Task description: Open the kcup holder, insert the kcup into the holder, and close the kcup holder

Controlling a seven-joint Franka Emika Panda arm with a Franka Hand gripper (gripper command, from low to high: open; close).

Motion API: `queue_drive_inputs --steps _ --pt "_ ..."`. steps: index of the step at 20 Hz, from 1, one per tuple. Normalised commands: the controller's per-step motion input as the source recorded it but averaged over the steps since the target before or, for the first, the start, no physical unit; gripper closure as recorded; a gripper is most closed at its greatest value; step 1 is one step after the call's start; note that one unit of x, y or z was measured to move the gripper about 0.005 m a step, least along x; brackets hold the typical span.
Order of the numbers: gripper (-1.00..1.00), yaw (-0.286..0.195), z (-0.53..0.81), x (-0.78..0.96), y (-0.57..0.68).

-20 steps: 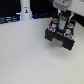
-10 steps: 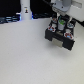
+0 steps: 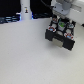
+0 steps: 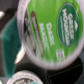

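From my remote seat, the wrist view is almost filled by the kcup [image 4: 50,31], its green foil lid right up against the lens, white lettering on it and a pale rim curving round the edge. Beneath that rim I see dark shapes that could be the fingers or part of the holder, too blurred for me to say which, so I cannot tell how far the fingers are spread or whether they have a grip on the pod. A second round pale-rimmed lid [image 4: 24,78] with a speckled dark greyish face shows at the frame's edge, just beside the big one. In the exterior view, the white worktop [image 3: 25,55] runs wide and bare in the foreground. Further back, toward the exterior view's right, sits the black kcup holder [image 3: 61,35], and I can see a spot of green in its upper face with small pale and reddish marks around it. The arm [image 3: 62,9] hangs directly above the holder. Well apart, at the rear toward the exterior view's left, a tall white bottle-like object [image 3: 25,10] stands upright against a dark backdrop.
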Motion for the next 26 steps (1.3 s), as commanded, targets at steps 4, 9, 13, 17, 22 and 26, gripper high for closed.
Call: queue_drive_inputs --steps 4,9,13,17,22,26 --pt "-1.0 0.081 0.34 0.16 0.03" --pt "-1.0 0.078 0.55 0.22 -0.12" --pt "-1.0 0.06 0.59 0.42 -0.34" --pt "-1.0 0.043 0.46 0.51 -0.43" --pt "-1.0 0.026 0.32 0.59 -0.46" --pt "-1.0 0.009 0.25 0.65 -0.43"
